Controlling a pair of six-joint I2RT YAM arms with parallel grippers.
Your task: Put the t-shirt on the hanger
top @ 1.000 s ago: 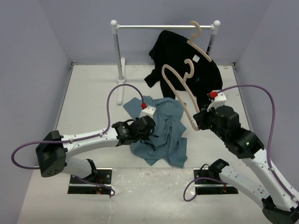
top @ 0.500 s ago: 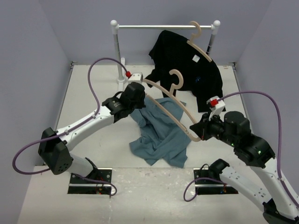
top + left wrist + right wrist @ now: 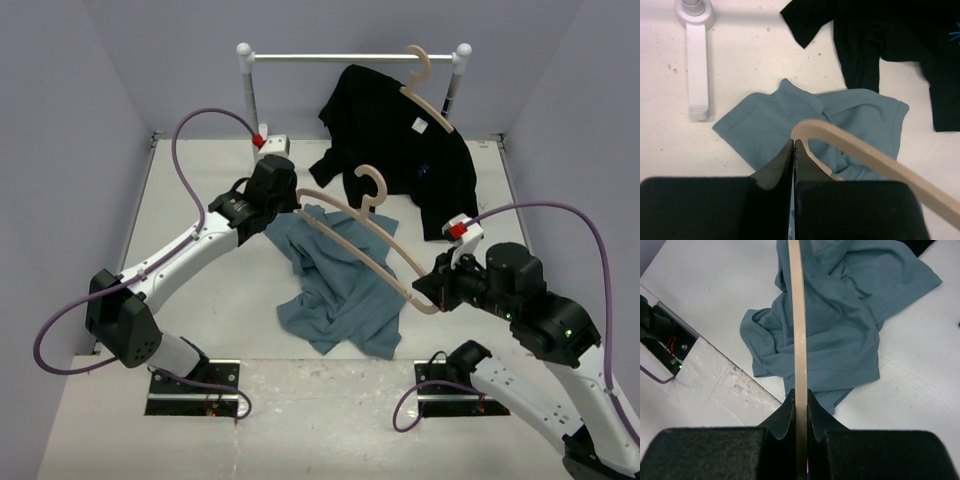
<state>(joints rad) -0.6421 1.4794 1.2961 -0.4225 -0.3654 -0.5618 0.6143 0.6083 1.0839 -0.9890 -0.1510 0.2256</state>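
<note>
The slate-blue t-shirt [image 3: 340, 290] lies crumpled on the table; it also shows in the left wrist view [image 3: 770, 125] and the right wrist view [image 3: 840, 325]. The tan wooden hanger [image 3: 362, 215] is held in the air, slanting over the shirt. My right gripper [image 3: 437, 292] is shut on its right shoulder end; the bar [image 3: 797, 315] runs between the jaws [image 3: 800, 392]. My left gripper [image 3: 292, 198] is at the hanger's left end. Its jaws [image 3: 793, 143] are shut with nothing seen between them, and the rounded hanger tip [image 3: 865, 152] lies just right of the fingertips, above the shirt.
A black shirt [image 3: 400, 140] hangs on a twin hanger [image 3: 425, 95] from the white rail [image 3: 350, 57] at the back; it also shows in the left wrist view [image 3: 890, 35]. The rail's white foot [image 3: 697, 65] stands back left. Walls close both sides.
My left gripper rose off the t-shirt and swung back-left to the hanger's left end. My right gripper shifted and tilted the hanger from steep to slanting over the shirt.
</note>
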